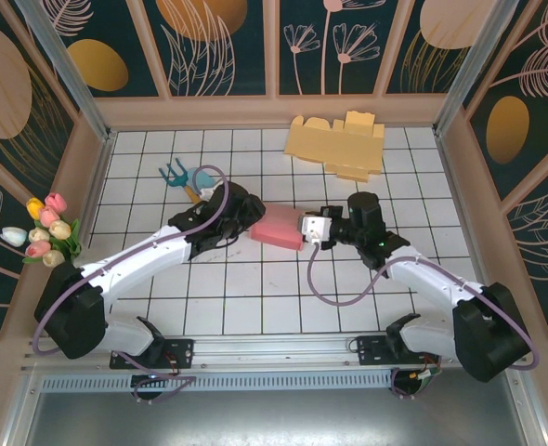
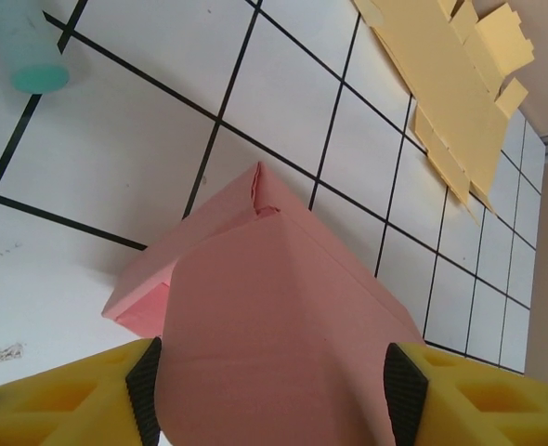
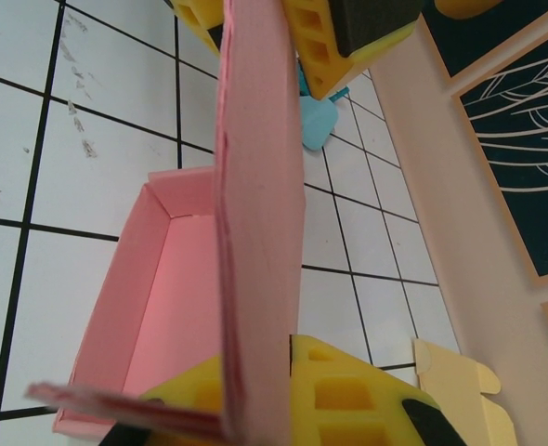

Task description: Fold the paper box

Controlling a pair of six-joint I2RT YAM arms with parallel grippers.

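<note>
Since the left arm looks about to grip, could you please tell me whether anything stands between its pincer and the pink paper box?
Nothing visible does. The left pincer straddles the pink paper box, a pad close at each side; the right pincer is shut on the same box.

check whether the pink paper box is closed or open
Open. The right wrist view looks inside the pink paper box; its big flap stands upright, pinched by the right gripper, not folded down.

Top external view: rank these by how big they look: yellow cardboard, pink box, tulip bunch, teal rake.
1. yellow cardboard
2. tulip bunch
3. pink box, partly covered, so its place against the tulips is unsure
4. teal rake, partly hidden
</note>
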